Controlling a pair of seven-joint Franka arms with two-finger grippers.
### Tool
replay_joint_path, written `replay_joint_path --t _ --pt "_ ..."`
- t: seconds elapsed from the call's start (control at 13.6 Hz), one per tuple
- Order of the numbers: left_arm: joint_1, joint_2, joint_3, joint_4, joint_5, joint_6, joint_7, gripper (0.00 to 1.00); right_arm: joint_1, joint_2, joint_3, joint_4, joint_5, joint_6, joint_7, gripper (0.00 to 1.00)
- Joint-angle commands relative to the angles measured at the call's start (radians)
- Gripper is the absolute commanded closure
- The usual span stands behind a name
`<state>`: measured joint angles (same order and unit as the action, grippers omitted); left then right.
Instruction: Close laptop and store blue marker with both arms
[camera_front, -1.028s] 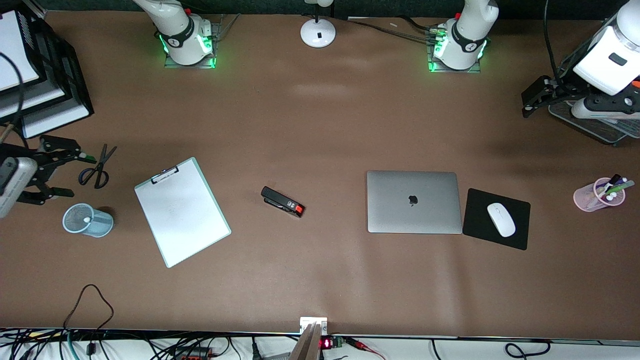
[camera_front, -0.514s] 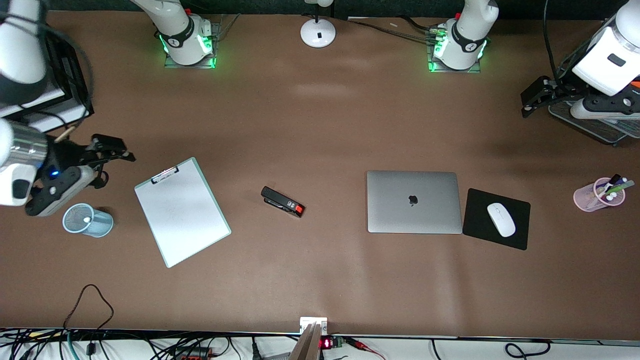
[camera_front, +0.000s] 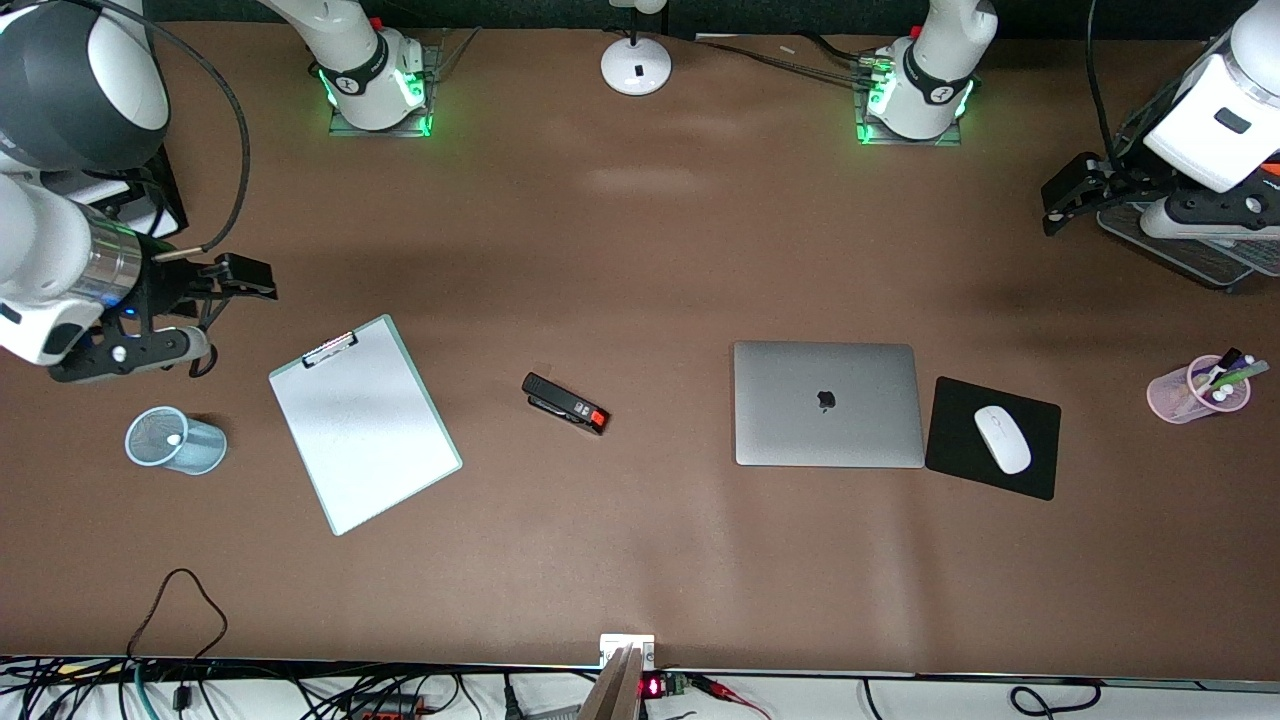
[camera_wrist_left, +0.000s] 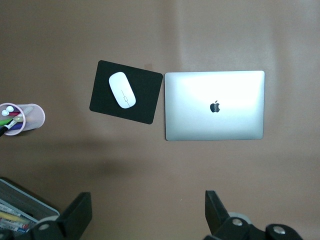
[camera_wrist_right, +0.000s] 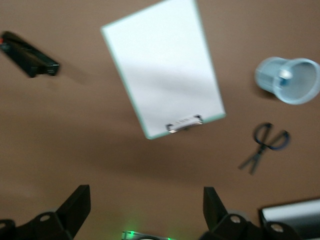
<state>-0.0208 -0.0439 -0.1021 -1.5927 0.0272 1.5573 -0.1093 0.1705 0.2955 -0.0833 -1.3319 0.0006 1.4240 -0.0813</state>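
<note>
Front view: the laptop (camera_front: 827, 404) lies shut, lid up, right of centre on the brown counter (camera_front: 640, 250), its edge just beside a black mouse pad (camera_front: 992, 437) that carries a white mouse (camera_front: 1002, 439). A pink cup (camera_front: 1197, 389) of pens stands at the right edge. A stapler (camera_front: 565, 403) lies at centre, a clipboard (camera_front: 364, 423) left of it, and a blue mesh cup (camera_front: 176, 440) lower left. The right gripper (camera_front: 225, 290) hangs at the left edge, jaws released and empty. The left gripper (camera_front: 1075, 195) hangs at the upper right.

Left wrist view: its jaws stand spread and empty, over bare counter, with the closed laptop (camera_wrist_left: 214, 105) at centre.

Right wrist view: the clipboard (camera_wrist_right: 163, 67) fills the middle, scissors (camera_wrist_right: 264, 146) lower right. The blue marker cannot be picked out.
</note>
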Motion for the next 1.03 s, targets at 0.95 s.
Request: replay_joint_path --t 0.95 --pt "-0.007 -0.001 0.004 -0.003 0.002 0.01 0.019 0.0 -0.089 -0.315 -0.012 -0.296 -0.042 0.107 0.037 0.0"
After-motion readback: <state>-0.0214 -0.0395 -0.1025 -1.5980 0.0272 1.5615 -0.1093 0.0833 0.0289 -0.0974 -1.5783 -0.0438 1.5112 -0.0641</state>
